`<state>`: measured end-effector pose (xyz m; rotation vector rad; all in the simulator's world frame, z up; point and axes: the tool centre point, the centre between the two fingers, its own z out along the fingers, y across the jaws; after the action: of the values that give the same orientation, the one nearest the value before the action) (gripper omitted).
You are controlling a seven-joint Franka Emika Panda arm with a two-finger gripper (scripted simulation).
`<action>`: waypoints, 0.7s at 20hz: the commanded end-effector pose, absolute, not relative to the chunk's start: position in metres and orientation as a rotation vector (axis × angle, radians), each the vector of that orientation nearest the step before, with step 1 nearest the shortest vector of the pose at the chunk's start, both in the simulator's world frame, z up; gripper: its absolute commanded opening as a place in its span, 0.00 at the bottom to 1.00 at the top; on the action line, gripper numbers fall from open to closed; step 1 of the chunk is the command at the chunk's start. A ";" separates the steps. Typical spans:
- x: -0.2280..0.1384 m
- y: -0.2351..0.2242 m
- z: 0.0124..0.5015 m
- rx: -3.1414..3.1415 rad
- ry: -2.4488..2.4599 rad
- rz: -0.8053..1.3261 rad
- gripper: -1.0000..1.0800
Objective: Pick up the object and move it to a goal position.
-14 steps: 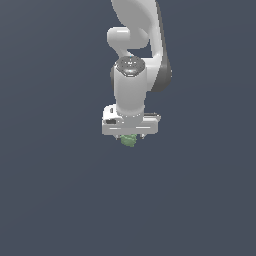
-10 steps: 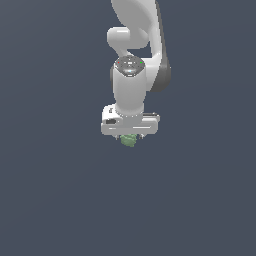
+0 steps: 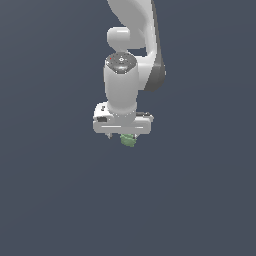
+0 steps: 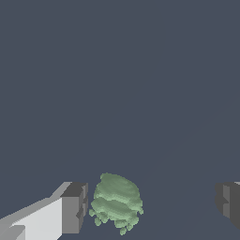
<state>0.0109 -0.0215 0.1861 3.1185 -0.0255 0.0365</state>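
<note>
The object [image 4: 116, 203] is a small knobbly light-green lump lying on the dark floor. In the wrist view it sits between my two fingertips, close beside one dark pad [image 4: 75, 207] and well apart from the other pad [image 4: 228, 201]. My gripper [image 4: 152, 206] is open, with nothing held. In the exterior view the white gripper [image 3: 123, 136] hangs straight down from the arm, and only part of the object [image 3: 128, 140] peeks out under the hand; the fingertips are mostly hidden there.
A plain dark grey-blue floor [image 3: 200, 200] fills both views. The white arm [image 3: 132, 35] rises out of the top of the exterior view. No goal marker shows.
The arm's wrist has shifted slightly toward the exterior view's left. The hand has shifted with it, and the object keeps about the same place.
</note>
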 end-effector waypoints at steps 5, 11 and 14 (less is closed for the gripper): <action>0.009 -0.020 0.184 3.119 0.018 0.034 0.96; 0.005 -0.019 0.178 3.116 0.134 0.030 0.96; 0.001 -0.019 0.174 3.111 0.219 0.027 0.96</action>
<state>0.0029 -0.0191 0.1757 3.1139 0.1765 0.0287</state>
